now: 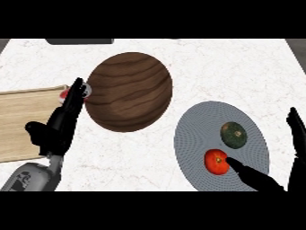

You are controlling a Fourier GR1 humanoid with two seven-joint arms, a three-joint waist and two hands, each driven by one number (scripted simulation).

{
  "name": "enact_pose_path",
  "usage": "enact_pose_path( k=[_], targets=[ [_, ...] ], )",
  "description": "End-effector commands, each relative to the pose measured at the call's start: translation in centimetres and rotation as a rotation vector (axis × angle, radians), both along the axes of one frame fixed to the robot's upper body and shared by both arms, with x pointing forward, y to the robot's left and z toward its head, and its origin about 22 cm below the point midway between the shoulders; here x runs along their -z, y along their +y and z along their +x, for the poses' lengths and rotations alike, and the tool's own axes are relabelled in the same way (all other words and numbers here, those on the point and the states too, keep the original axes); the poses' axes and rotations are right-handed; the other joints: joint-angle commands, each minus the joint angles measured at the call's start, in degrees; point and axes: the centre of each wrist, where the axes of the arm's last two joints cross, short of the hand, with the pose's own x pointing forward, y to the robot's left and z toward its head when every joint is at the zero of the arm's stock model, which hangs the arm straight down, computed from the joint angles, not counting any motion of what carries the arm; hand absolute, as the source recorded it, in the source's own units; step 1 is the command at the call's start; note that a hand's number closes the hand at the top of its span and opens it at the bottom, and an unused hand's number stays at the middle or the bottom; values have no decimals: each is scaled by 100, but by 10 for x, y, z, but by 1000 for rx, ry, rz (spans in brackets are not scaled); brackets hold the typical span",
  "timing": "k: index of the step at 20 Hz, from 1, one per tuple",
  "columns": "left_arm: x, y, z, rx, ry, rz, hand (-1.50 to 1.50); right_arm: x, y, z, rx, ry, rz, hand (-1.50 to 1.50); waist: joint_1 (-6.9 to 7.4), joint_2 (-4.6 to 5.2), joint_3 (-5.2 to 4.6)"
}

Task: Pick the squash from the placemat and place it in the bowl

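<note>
Our right hand (284, 173) hovers spread apart over the placemat (195, 134), thumb by the tomato (216, 161), ready for the squash (234, 134); left hand (59, 128) holds a small red-and-white item beside the bowl (128, 92).

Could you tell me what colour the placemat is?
Grey, finely ribbed placemat, seen in the head view.

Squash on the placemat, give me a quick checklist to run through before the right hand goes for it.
1. Squash on the grey placemat: ok, dark green, lying at its upper right.
2. Squash free of the right hand: ok, the fingers are spread and hold nothing.
3. Aim: not ok, the thumb tip points at the red tomato, not the squash.
4. Wooden bowl ready: ok, nothing shows inside.
5. Left hand out of the way: cannot tell, its fingers sit right at the bowl's left rim.
</note>
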Motion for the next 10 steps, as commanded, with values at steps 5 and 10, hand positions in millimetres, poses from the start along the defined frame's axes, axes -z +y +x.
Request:
enact_pose_path(
  k=[5, 10],
  targets=[
    [19, 2, -2, 30, -2, 4, 0, -51, 2, 9, 20, 271, -16, -150, 106, 32, -7],
    [8, -14, -4, 21, -4, -7, 0, -58, -5, 22, 23, 479, -28, -150, 113, 19, 8]
  ],
)
